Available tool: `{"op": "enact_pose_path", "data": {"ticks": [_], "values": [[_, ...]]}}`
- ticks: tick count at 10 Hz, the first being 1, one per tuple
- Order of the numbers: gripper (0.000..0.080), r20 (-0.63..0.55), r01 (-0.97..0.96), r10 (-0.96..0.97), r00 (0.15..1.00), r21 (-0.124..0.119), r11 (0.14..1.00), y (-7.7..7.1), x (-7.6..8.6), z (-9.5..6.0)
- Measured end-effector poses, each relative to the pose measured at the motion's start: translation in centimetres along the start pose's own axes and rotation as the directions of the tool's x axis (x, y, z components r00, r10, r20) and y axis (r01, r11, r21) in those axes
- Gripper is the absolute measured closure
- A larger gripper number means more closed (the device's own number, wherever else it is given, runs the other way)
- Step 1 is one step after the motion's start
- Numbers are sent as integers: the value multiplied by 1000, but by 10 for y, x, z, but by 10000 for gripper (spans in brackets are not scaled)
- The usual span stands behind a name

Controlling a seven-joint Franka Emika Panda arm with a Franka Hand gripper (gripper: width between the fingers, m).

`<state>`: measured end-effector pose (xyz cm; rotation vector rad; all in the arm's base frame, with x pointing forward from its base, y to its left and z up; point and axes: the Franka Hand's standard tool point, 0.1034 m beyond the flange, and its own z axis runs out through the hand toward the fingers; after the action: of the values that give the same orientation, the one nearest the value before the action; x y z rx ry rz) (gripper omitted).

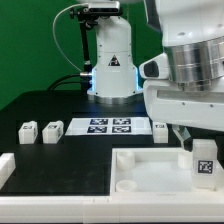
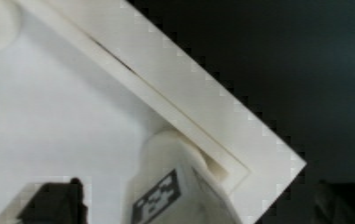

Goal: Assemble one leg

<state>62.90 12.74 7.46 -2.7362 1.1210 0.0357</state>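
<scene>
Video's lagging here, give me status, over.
Gripper above leg, open. Leg upright near tray corner. Nearest spare leg stands apart.

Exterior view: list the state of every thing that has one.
gripper: open at the leg.
leg: upright at the white square piece's corner; seated or not, cannot tell.
white square piece: lying flat, sockets up.
two loose legs: lying free, on the exterior view's left of the marker board.
third loose leg: lying free at the marker board's other end.
</scene>
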Motion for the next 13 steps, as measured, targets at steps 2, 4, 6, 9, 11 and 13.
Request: {"op": "enact_pose_path", "data": {"ticks": [2,4,6,9,11,13], "values": [[150,-1,185,-185,983,-1,983,1,1,0],[150,10,568,-569,823,-59,821,4,14,-4],[150,15,653,-654,757,-57,755,4,18,-2],[511,15,653,-654,757,-57,755,4,18,-2],[508,15,653,-654,757,-57,755,4,18,-2],[508,5,565,-566,825,-58,823,3,18,-2]]}}
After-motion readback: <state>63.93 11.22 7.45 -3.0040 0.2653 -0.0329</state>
